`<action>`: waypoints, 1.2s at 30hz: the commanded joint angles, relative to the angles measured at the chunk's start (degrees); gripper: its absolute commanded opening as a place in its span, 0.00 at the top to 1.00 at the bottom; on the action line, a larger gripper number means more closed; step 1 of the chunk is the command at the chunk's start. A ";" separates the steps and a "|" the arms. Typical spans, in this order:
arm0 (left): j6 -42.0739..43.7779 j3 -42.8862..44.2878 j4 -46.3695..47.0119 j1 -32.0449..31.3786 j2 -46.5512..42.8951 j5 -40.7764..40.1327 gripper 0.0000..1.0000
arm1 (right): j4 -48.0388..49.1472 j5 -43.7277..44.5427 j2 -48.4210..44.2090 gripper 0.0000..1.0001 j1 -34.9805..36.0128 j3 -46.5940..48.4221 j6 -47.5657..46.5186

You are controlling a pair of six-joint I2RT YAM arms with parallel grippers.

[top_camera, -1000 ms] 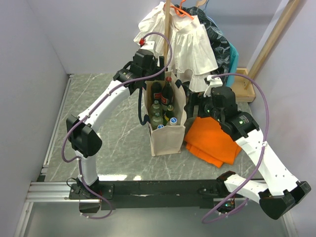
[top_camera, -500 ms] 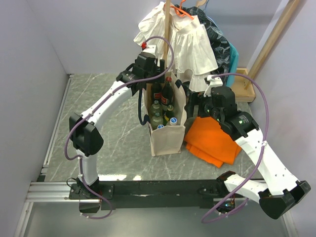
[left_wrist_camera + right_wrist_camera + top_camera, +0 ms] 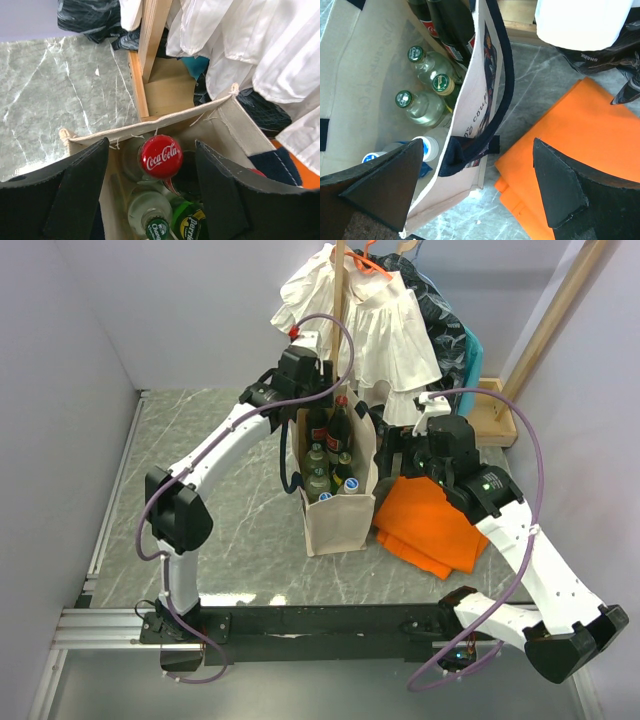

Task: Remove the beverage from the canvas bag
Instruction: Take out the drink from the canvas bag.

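Note:
The canvas bag point(image 3: 340, 512) stands upright mid-table with dark navy strap handles point(image 3: 502, 75). It holds several bottles: dark Coca-Cola bottles at the far end, one with a red cap point(image 3: 161, 156), green-capped clear bottles point(image 3: 403, 98) and a blue-and-white-capped bottle point(image 3: 427, 148). My left gripper point(image 3: 318, 400) is open above the bag's far end. In the left wrist view its fingers straddle the red cap point(image 3: 151, 146) without touching it. My right gripper point(image 3: 395, 455) is open and empty beside the bag's right wall point(image 3: 480, 100).
A folded orange cloth point(image 3: 435, 520) lies right of the bag, under my right gripper. White garments point(image 3: 370, 320) and a black one hang on a wooden stand point(image 3: 155, 30) just behind the bag. Its wooden base point(image 3: 495, 410) sits at the back right.
My left gripper has shifted slightly down, over the bag's far end. The right arm and the bag have not moved.

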 commanded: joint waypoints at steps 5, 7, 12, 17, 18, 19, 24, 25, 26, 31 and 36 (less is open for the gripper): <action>-0.68 2.33 2.84 -0.06 1.11 0.79 0.33 | 0.98 1.55 0.02 0.05 0.33 -1.44 0.22; -0.68 2.59 2.58 -0.06 1.20 0.44 0.33 | 0.89 1.64 0.29 0.05 0.42 -1.27 0.13; -0.41 1.81 3.37 -0.06 0.41 -0.08 0.37 | 1.24 1.46 0.46 0.05 0.33 -1.53 0.13; -0.41 2.15 4.69 -0.06 -0.03 0.27 0.40 | 1.42 1.20 0.64 0.05 0.25 -1.62 0.22; -0.33 2.59 4.51 -0.06 0.23 0.35 0.40 | 1.33 1.28 0.55 0.05 0.33 -1.62 0.22; -0.33 3.03 4.25 -0.06 0.40 0.35 0.41 | 1.25 1.37 0.55 0.05 0.25 -1.62 0.31; -0.32 4.00 3.11 -0.06 0.50 0.36 0.47 | 1.16 1.72 0.81 0.05 0.33 -1.53 0.39; -0.41 4.00 2.85 -0.06 0.49 0.18 0.48 | 0.98 1.72 0.90 0.05 0.25 -1.53 0.39; -0.59 3.91 2.67 -0.06 0.41 0.00 0.48 | 0.98 1.72 0.90 0.05 0.33 -1.36 0.39; -0.68 2.95 2.49 -0.15 -0.21 0.00 0.49 | 0.98 1.28 1.60 0.05 0.25 -1.18 0.48; -0.59 3.03 2.40 -0.15 -0.12 0.09 0.57 | 0.72 1.46 1.78 0.05 0.33 -1.09 0.57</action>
